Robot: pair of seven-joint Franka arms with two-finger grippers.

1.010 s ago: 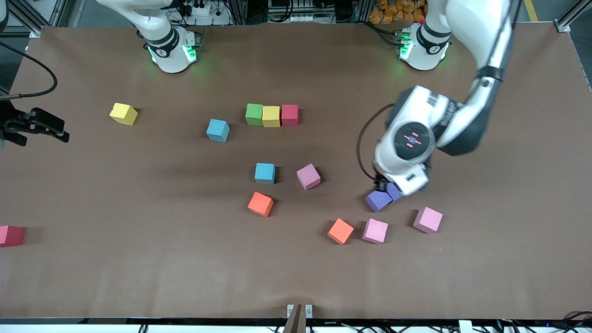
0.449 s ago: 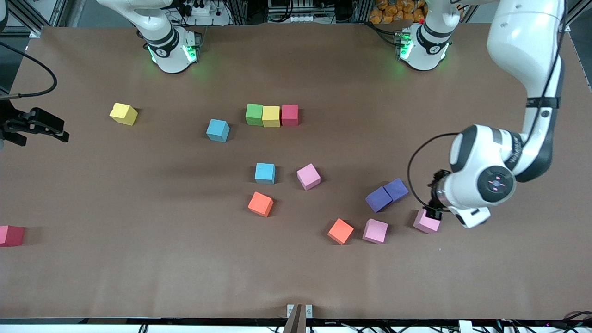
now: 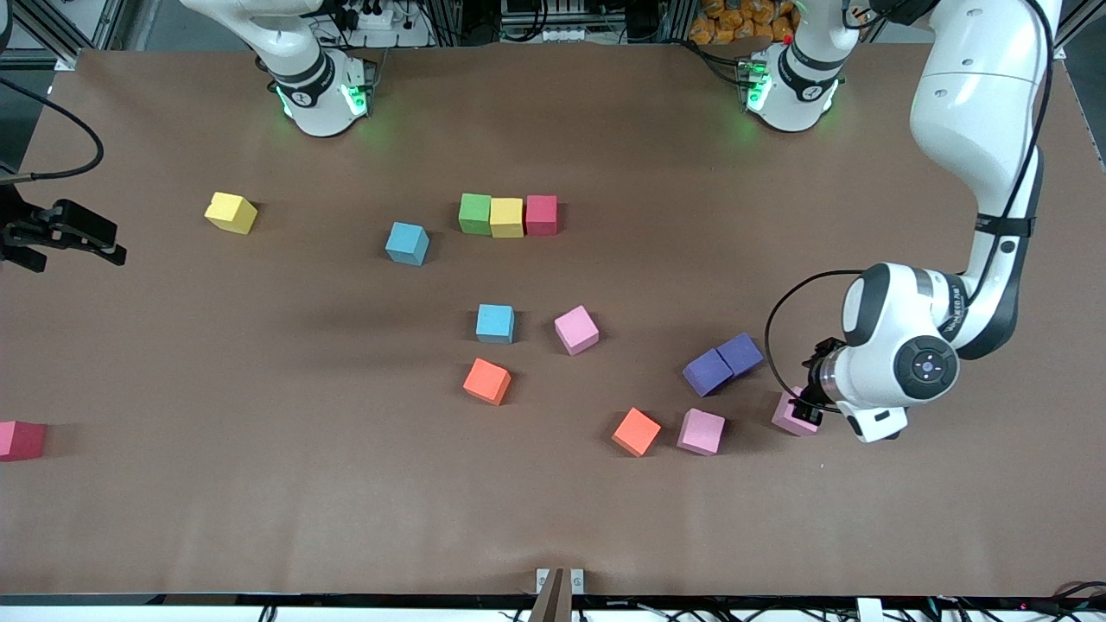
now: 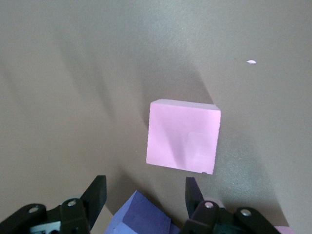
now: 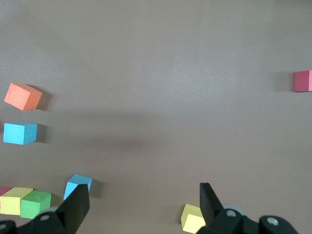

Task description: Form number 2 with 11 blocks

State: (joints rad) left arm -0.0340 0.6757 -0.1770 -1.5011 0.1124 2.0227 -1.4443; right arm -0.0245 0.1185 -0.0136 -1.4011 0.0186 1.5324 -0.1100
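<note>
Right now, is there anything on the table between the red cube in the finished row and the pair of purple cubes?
No. In the front view, only bare brown table lies between the red cube and the purple cubes.

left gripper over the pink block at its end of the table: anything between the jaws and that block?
Nothing visible. The left gripper hangs over the pink block, jaws open and empty; the two purple blocks sit beside it, touching each other.

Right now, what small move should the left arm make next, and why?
Probably shift the left tool until it is centred over the pink block. In the left wrist view that block lies ahead of the open fingers, not between them, and a purple block shows between them instead. The right tool waits open at its own end of the table.
</note>
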